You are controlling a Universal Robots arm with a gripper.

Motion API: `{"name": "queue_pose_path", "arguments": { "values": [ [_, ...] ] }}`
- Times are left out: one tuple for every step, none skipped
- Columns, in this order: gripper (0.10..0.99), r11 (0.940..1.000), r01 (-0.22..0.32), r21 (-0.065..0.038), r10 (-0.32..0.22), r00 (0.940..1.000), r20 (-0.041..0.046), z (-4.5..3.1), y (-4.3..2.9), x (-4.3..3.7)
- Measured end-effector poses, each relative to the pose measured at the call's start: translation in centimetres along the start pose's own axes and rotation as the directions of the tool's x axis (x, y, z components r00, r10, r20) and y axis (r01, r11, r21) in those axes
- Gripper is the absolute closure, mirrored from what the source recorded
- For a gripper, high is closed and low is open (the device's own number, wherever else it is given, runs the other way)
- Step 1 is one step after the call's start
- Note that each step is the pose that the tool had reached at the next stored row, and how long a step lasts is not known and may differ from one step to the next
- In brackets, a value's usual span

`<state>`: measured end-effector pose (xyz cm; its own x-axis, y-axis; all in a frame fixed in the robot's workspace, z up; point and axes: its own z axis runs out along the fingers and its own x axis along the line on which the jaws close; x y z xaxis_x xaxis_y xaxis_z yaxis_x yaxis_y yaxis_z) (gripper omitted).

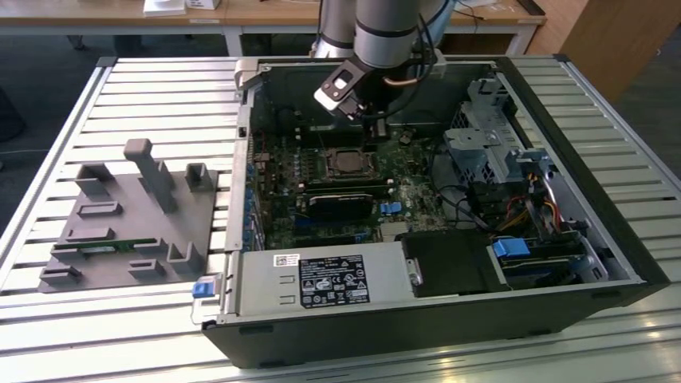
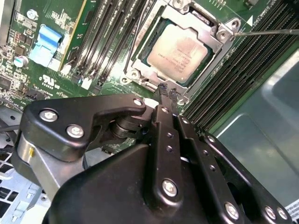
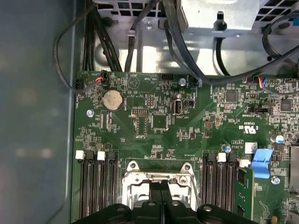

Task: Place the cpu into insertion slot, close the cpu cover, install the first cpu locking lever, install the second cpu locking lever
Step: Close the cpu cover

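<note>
The cpu [image 2: 180,51] lies flat in the insertion slot [image 1: 346,162], its dull silver top showing through the window of the cpu cover [image 2: 223,46], which is down over it. One thin wire locking lever [image 2: 268,32] sticks out sideways past a corner of the socket. A second lever [image 2: 135,39] runs along the opposite side. My gripper [image 2: 167,93] hangs just off the socket's edge, fingers pressed together with nothing between them. In the first wrist view the gripper [image 3: 161,193] sits over the socket frame [image 3: 133,179]. In the exterior view the gripper [image 1: 375,128] is just behind the socket.
The open computer case [image 1: 596,239] lies on a slatted table. Black memory slots [image 2: 107,42] flank the socket on both sides. A drive cage [image 1: 490,152] and cables [image 3: 187,42] crowd the exterior view's right. A grey fixture block [image 1: 127,219] stands outside the case.
</note>
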<state>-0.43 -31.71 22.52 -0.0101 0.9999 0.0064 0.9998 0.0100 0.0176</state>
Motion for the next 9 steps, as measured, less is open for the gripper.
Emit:
{"name": "queue_pose_path", "arguments": {
  "values": [
    [0.980,1.0000,0.000,0.000,0.000,1.0000,0.0000,0.01,-0.09,0.00],
    [0.980,1.0000,0.000,0.000,0.000,1.0000,0.0000,0.01,-0.20,0.00],
    [0.980,1.0000,0.000,0.000,0.000,1.0000,0.0000,0.01,-0.30,0.00],
    [0.980,1.0000,0.000,0.000,0.000,1.0000,-0.0001,0.02,-0.40,0.00],
    [0.980,1.0000,0.000,0.000,0.000,1.0000,-0.0001,0.02,-0.50,0.00],
    [0.980,1.0000,0.000,0.000,0.000,1.0000,-0.0001,0.02,-0.61,0.01],
    [0.980,1.0000,0.000,0.000,0.000,1.0000,-0.0002,0.02,-0.74,0.01],
    [0.980,1.0000,0.000,0.000,0.000,1.0000,-0.0002,0.02,-0.90,0.01],
    [0.980,1.0000,0.000,0.000,0.000,1.0000,-0.0002,0.02,-1.06,0.01]
  ]
}}
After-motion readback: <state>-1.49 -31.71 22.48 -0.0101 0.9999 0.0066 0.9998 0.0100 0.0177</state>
